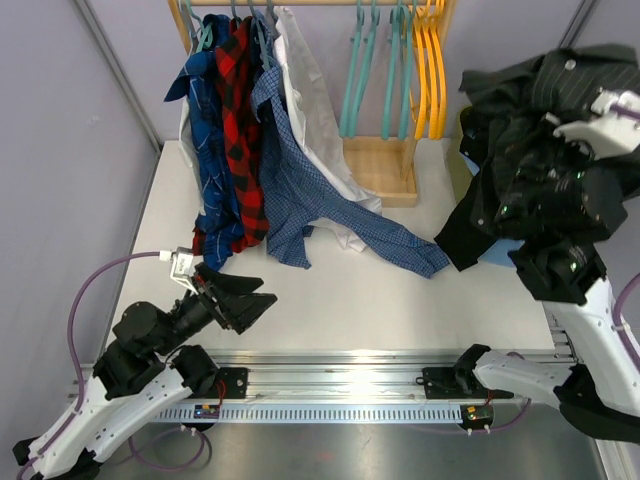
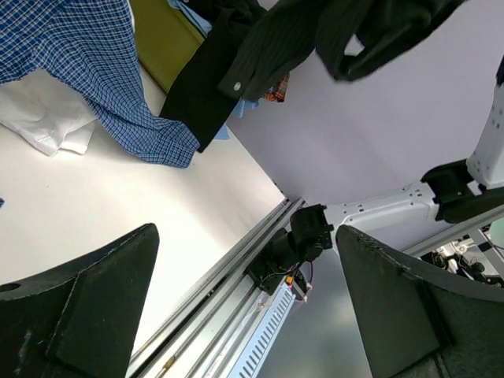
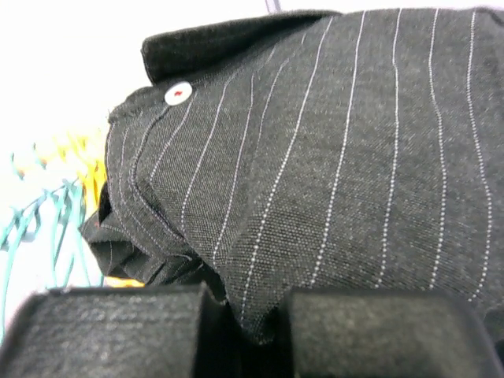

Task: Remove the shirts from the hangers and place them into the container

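My right gripper (image 3: 252,303) is shut on a fold of a dark grey pinstriped shirt (image 3: 339,157), held high at the right over the container. In the top view the shirt (image 1: 540,110) drapes over that gripper and partly hides it, and more dark cloth (image 1: 485,205) hangs down. Only a strip of the olive-green container (image 2: 161,39) shows. On the rack hang a blue plaid shirt (image 1: 205,150), a red-black plaid shirt (image 1: 238,110), a blue check shirt (image 1: 285,180) and a white shirt (image 1: 310,90). My left gripper (image 1: 262,298) stands open and empty, at the front left.
Bare teal hangers (image 1: 352,70) and orange-yellow hangers (image 1: 428,70) hang on the wooden rack (image 1: 385,170). The blue check sleeve (image 1: 400,245) trails across the table (image 1: 400,300) toward the container. Light blue cloth (image 1: 497,250) shows under the dark cloth. A metal rail (image 1: 340,375) runs along the near edge.
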Controlling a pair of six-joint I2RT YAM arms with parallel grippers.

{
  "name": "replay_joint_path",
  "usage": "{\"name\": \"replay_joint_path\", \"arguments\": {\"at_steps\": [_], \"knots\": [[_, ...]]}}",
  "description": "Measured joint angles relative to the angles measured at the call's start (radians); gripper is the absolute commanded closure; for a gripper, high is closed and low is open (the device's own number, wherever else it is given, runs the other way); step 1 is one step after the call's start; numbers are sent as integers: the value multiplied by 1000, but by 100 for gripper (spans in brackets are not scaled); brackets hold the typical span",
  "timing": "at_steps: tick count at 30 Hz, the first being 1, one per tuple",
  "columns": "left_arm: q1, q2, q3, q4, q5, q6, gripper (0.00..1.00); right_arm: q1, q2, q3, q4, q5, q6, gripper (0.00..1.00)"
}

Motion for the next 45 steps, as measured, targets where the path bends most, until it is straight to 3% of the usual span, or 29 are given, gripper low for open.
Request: {"name": "replay_joint_path", "arguments": {"at_steps": [8, 12, 18, 22, 28, 33, 37, 38, 40, 41, 44, 45], "knots": [[0, -8, 42, -10, 6, 14, 1, -403, 411, 555, -107, -212, 6, 100], [0, -29, 81, -40, 5, 19, 1, -525, 627, 809, -119, -278, 21, 100], [0, -78, 140, -102, -11, 34, 1, -615, 768, 832, -104, -307, 79, 100], [0, -111, 146, -145, -31, 35, 1, -708, 795, 716, -227, -341, 306, 100], [0, -134, 147, -211, -58, 34, 1, -962, 962, 587, -557, -629, 749, 100], [0, -136, 147, -266, -86, 31, 1, -1040, 1159, 508, -676, -743, 866, 100], [0, -137, 147, -277, -103, 21, 1, -1075, 1212, 545, -708, -858, 911, 98], [0, -137, 147, -278, -105, 18, 1, -1083, 1212, 551, -715, -881, 917, 95], [0, -137, 147, -284, -108, 14, 1, -1091, 1212, 549, -716, -907, 927, 62], [0, -137, 147, -288, -109, 13, 1, -1093, 1206, 539, -705, -918, 932, 54], [0, -137, 147, -304, -110, 13, 1, -1093, 1169, 483, -647, -967, 942, 9], [0, -137, 147, -307, -110, 13, 1, -1091, 1151, 465, -631, -980, 943, 1]]}}
